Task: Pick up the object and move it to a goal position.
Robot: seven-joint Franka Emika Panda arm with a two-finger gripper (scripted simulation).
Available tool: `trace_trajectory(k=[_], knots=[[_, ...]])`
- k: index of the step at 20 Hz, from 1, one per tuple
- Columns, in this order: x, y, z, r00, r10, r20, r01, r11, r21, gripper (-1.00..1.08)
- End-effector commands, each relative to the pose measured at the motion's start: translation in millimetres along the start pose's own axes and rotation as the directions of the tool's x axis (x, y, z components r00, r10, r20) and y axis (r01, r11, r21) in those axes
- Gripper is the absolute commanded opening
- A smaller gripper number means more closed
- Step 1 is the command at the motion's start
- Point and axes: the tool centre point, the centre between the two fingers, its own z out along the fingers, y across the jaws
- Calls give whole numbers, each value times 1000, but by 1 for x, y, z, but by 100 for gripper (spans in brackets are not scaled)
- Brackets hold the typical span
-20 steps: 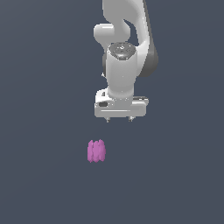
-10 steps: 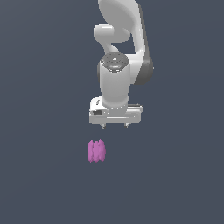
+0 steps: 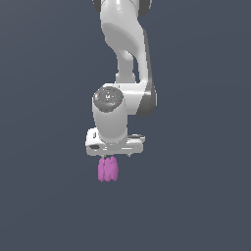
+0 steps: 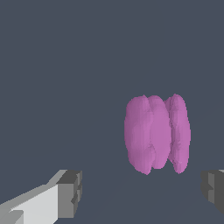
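Magenta-pink and lumpy, the object (image 3: 108,169) sits alone on a plain dark grey surface (image 3: 44,196), a small matte blob made of upright ridged lobes pressed side by side. In the exterior view it lies directly below the white body of the gripper (image 3: 114,155), with its top just under the gripper's lower edge; whether anything touches it cannot be told from that angle.

The wrist view shows the same blob (image 4: 156,133) ahead of the camera, with the gripper (image 4: 144,192) spread wide. One grey pad (image 4: 71,193) appears on one side of the picture and the other pad (image 4: 213,190) on the far side, and neither is in contact with the blob. The blob is not centred in the gap: it stands much closer to one pad than the other.

Nothing is held yet, but the approach is already under way. No goal marker is visible in either view.

The main risk looks to be that off-centre line-up. If the descent goes on without a sideways correction, the nearer finger could land on top of the blob or knock it aside. If the jaws close while uneven, one pad would reach it first and push or twist it, and the ridged, rounded lobes could slip out of a shallow pinch.
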Motion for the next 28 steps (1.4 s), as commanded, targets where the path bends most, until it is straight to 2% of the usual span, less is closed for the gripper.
trace_trajectory(k=[1,11,19,28], knots=[[7,13,12,1000,-11,5,11,1000,-3,100],[18,42,41,999,-35,18,35,999,-8,100],[17,44,48,999,-34,20,34,999,-8,100],[16,44,90,999,-35,19,36,999,-9,100]])
